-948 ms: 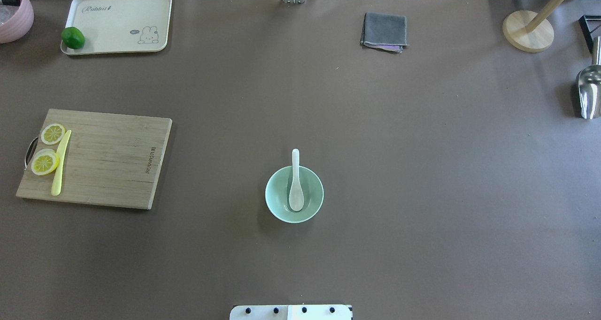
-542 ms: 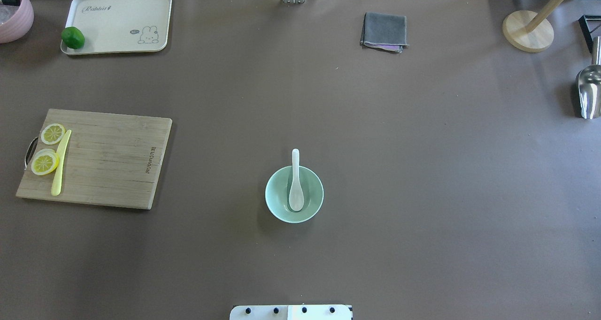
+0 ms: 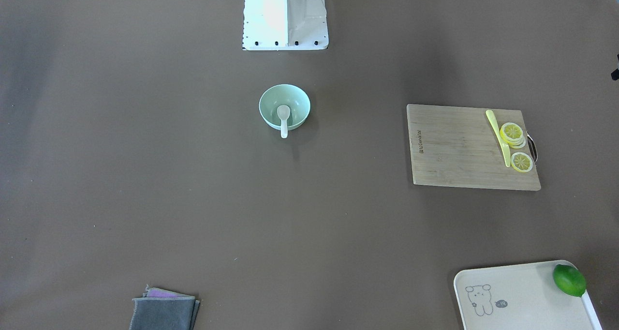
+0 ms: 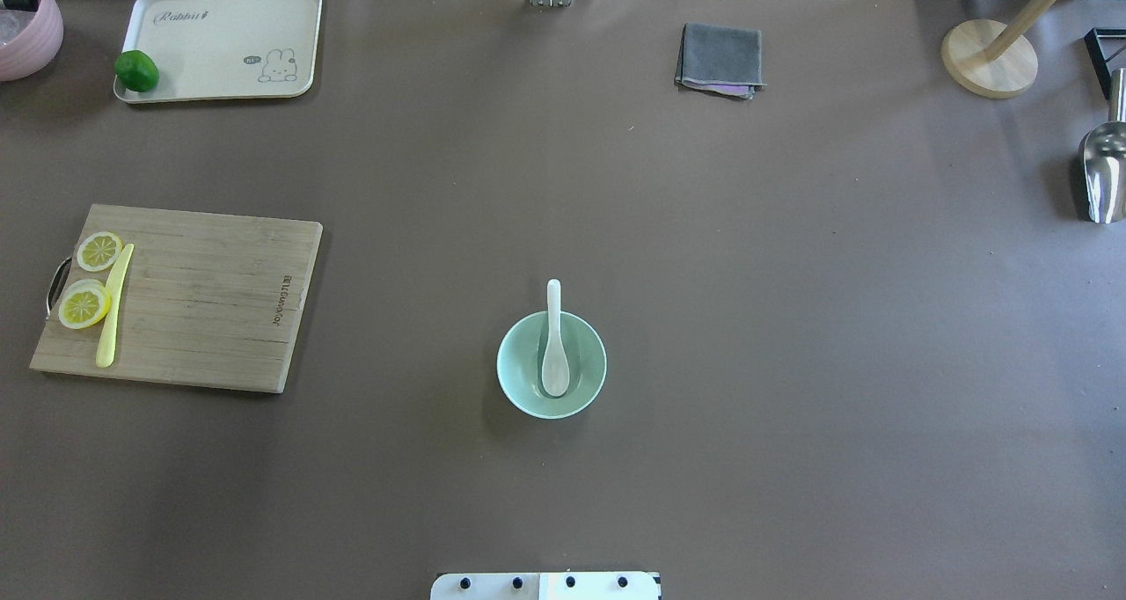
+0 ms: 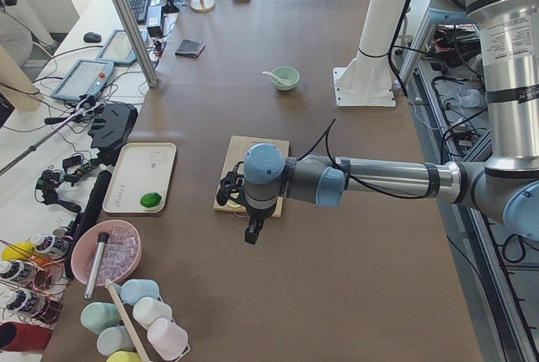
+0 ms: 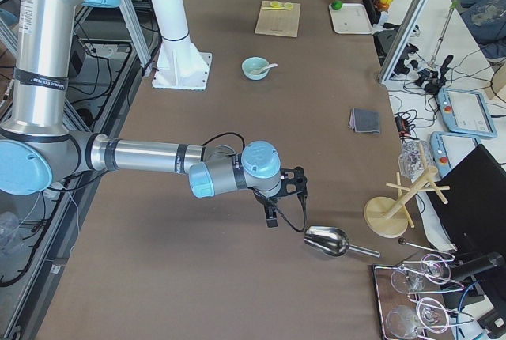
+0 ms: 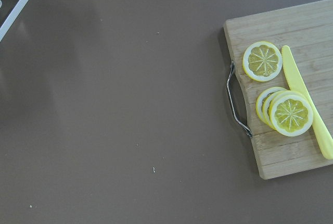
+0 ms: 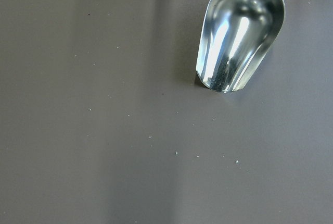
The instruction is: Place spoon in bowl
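Well left of the bowl (image 4: 520,373), the left gripper (image 5: 251,234) hangs by the board (image 4: 202,301); I cannot tell how its jaws stand. The spoon (image 4: 555,367) sits in the bowl, handle over its far rim. Well right of the bowl, the right gripper (image 6: 271,218) hangs by the scoop (image 4: 1104,173), jaws equally unclear.

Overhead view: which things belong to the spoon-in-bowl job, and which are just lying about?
Job: small white soup spoon, round mint-green bowl.
Lying about: wooden cutting board, lemon slices, slim yellow knife, cream rectangular tray, green lime, folded grey cloth, steel scoop, wooden stand.
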Available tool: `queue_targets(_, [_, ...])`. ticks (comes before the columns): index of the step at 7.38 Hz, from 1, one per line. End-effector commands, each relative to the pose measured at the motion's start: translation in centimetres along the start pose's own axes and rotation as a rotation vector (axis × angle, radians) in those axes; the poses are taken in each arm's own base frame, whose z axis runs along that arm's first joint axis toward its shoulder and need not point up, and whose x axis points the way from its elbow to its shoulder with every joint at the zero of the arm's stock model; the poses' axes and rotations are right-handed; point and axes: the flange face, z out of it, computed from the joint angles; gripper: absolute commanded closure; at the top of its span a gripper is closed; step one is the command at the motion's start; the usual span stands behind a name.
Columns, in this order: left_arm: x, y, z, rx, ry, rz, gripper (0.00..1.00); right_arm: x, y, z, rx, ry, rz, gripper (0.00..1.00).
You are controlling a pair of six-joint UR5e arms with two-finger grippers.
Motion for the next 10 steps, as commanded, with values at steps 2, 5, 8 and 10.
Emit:
queue_targets(2, [0.0,0.1,0.0,-0.002,0.003,0.004,0.02,-0.2,0.0,-0.1,0.002,-0.001,-0.005,0.0])
queue_targets(5, [-0.2,1.1,0.2,-0.006,0.003,-0.004,0.02,-0.1,0.3,0.0,0.002,-0.002,-0.018,0.0])
queue_targets(8, [-0.3,2.0,0.5,-0.017,0.006,-0.015,0.02,0.3,0.5,0.4,-0.006,0.002,-0.009,0.0])
queue_targets(10, [0.0,1.7,0.3,-0.008,0.005,-0.001,0.02,0.2,0.8,0.2,-0.005,-0.002,-0.007,0.0])
